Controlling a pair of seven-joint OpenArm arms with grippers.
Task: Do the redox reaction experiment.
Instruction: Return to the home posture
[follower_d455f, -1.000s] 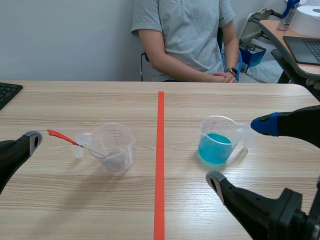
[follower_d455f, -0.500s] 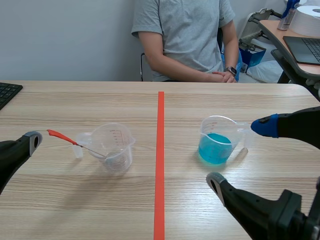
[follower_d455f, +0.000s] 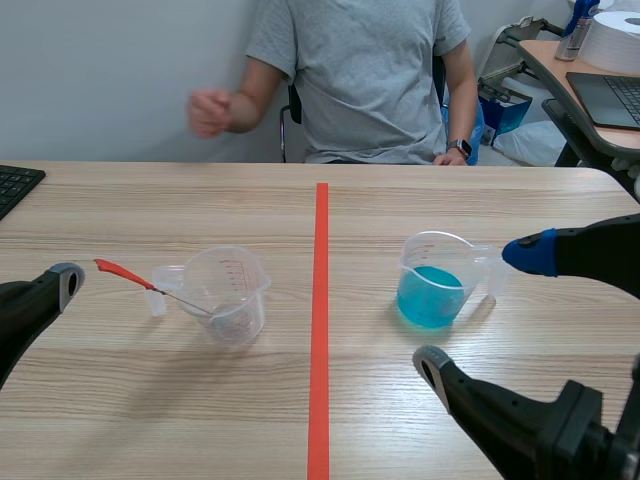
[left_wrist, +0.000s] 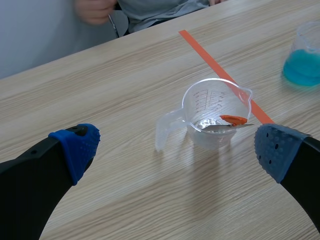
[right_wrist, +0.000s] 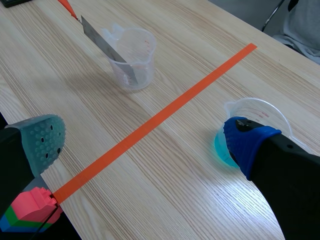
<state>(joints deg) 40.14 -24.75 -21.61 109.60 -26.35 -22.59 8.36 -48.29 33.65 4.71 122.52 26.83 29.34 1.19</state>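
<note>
A pale wood-grain table (follower_d455f: 150, 400) is split down the middle by a flat strip of orange-red tape (follower_d455f: 320, 320). Behind its far edge a person (follower_d455f: 370, 70) in a grey shirt is seated, cut off above the shoulders. One hand (follower_d455f: 210, 110) is held up beside the body and is too blurred for its grip to be made out.

The right gripper (follower_d455f: 478, 308) is spread wide with nothing held. Its blue dotted pad sits just beside the handle of a clear plastic measuring cup (follower_d455f: 437, 280); whether the two touch cannot be told. This round, spouted cup stands to the right of the tape and is about a third filled with blue liquid (follower_d455f: 430, 297).

The left gripper (left_wrist: 177, 146) is likewise spread apart and holds nothing. A second clear cup (follower_d455f: 228, 295) of the same shape stands just ahead of it, to the left of the tape. No liquid is seen in this cup. A thin metal spatula (follower_d455f: 150, 285) with a red handle is propped inside, its handle reaching out over the rim.

A black keyboard (follower_d455f: 15, 185) is cut off at the table's left edge.
</note>
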